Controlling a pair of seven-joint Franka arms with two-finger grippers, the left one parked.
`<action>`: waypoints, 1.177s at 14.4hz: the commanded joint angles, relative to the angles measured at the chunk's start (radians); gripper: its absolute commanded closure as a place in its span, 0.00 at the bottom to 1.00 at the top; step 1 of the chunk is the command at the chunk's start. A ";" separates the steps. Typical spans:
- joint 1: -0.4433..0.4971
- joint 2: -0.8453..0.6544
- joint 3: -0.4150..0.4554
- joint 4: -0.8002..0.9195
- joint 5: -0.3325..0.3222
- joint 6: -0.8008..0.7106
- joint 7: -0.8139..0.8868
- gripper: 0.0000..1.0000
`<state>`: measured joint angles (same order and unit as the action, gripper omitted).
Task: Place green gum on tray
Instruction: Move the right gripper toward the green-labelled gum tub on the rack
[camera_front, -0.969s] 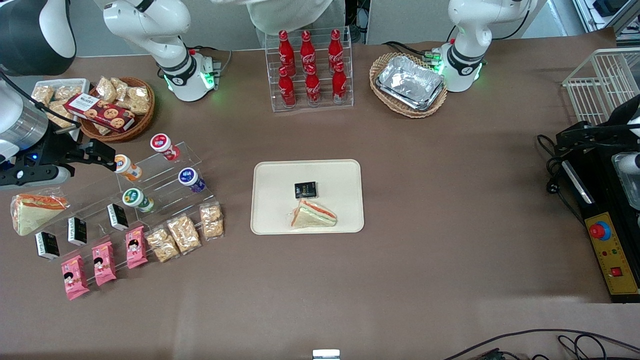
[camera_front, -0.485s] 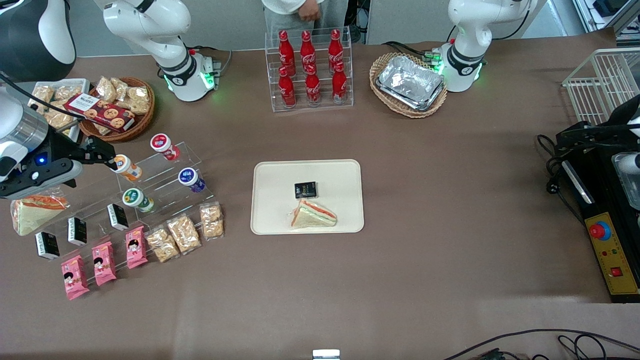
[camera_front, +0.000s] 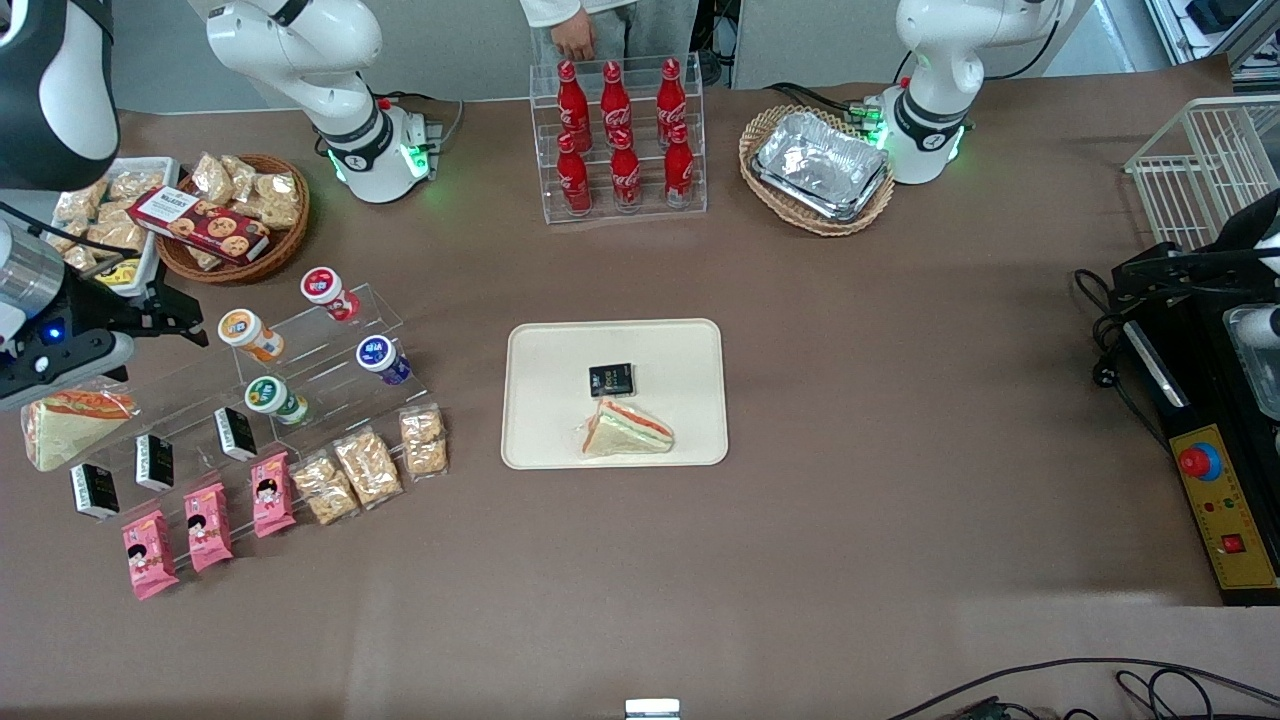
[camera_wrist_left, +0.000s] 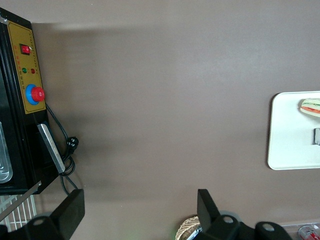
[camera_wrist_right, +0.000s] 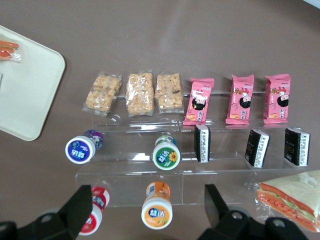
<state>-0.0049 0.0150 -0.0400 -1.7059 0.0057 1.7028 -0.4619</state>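
1. Front view: I see the green gum (camera_front: 275, 398) on the clear stepped rack (camera_front: 300, 370), on a middle step, lid facing up and outward.
2. Orange gum (camera_front: 250, 334) sits one step higher, farther from the front camera; purple gum (camera_front: 383, 359) shares the green one's step; red gum (camera_front: 329, 293) is on the top step.
3. My gripper (camera_front: 185, 318) hovers just beside the orange gum, toward the working arm's end, fingers spread and holding nothing.
4. Right wrist view: the orange gum lies between the two finger tips (camera_wrist_right: 82, 200), below the green one.
5. Tray (camera_front: 560, 350) at table centre, well apart from the rack, holds a sandwich (camera_front: 627, 429) and a black packet (camera_front: 611, 380).
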 joint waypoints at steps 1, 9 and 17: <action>-0.001 -0.032 -0.018 -0.150 0.011 0.119 -0.040 0.00; -0.012 -0.059 -0.040 -0.518 0.010 0.535 -0.041 0.00; -0.012 -0.052 -0.058 -0.695 0.010 0.771 -0.055 0.00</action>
<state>-0.0111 -0.0020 -0.1006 -2.3252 0.0057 2.3958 -0.4975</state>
